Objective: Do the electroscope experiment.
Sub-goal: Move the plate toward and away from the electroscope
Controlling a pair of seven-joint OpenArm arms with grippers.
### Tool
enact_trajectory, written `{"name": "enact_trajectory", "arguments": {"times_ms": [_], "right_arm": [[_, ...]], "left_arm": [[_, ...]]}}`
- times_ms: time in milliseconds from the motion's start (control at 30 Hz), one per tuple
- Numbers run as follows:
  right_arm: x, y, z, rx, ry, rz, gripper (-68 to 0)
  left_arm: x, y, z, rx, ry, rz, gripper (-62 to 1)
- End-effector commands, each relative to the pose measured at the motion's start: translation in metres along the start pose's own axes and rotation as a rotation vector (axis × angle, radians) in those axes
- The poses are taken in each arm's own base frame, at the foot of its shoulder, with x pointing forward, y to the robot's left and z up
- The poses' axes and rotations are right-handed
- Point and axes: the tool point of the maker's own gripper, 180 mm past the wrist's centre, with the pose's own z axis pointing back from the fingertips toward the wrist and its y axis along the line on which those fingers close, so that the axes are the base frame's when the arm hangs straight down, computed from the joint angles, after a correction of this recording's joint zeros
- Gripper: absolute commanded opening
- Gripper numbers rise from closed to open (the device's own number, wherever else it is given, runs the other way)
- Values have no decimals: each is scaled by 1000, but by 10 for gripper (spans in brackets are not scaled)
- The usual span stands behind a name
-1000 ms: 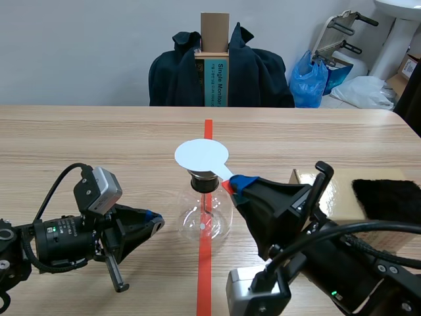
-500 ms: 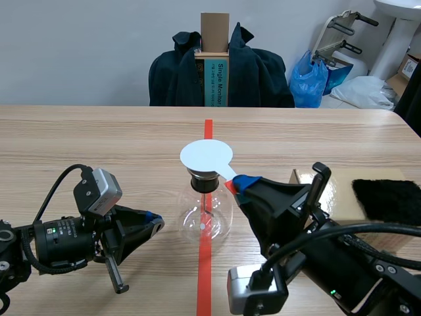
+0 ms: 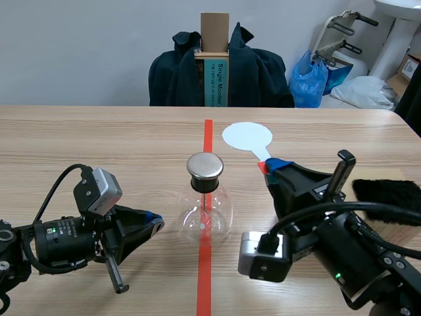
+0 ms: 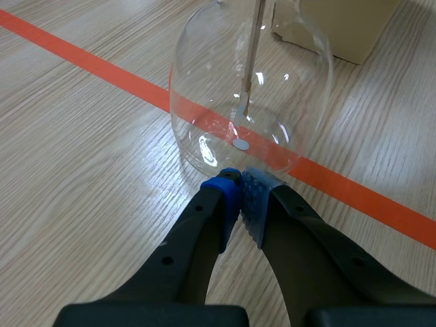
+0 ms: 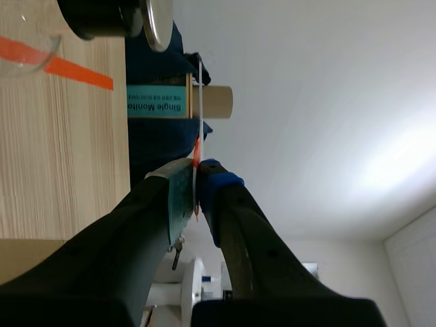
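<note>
Right gripper (image 3: 269, 164) clamps the thin, likely light paddle (image 3: 247, 135) by its handle; left gripper (image 3: 156, 221) is closed and empty beside the fragile glass flask (image 3: 205, 220).

The electroscope (image 3: 205, 214), a clear round glass flask with a black stopper, a flat metal cap (image 3: 205, 166) and a thin rod inside, stands upright midway between the left and right edges of the table (image 3: 99, 145). The white disc (image 3: 247, 136), on a short stem, is pinched in the right gripper (image 3: 268, 165). It is raised beyond and to the right of the cap, apart from it. Black fur (image 3: 388, 197) lies by the right edge.
</note>
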Motion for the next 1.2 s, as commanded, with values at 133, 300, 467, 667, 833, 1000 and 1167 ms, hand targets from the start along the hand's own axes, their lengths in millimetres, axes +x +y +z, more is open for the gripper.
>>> {"name": "enact_trajectory", "arguments": {"times_ms": [133, 300, 467, 667, 833, 1000, 1167], "right_arm": [[-9, -2, 3, -4, 49, 21, -667], [-14, -1, 5, 2, 77, 21, -667], [-17, -1, 6, 5, 83, 28, -667], [-6, -1, 5, 5, 15, 33, -667], [9, -5, 6, -19, -68, 39, -667], [24, -7, 7, -37, -149, 45, -667], [35, -7, 9, -35, -212, 47, -667]], "left_arm": [[10, 2, -2, 8, -36, -5, -582], [10, 2, -2, 8, -35, -5, -582], [10, 2, -2, 8, -35, -5, -582], [10, 2, -2, 8, -35, -5, -582], [10, 2, -2, 8, -35, -5, -582], [10, 2, -2, 8, -35, -5, -582], [10, 2, -2, 8, -35, -5, -582]]}}
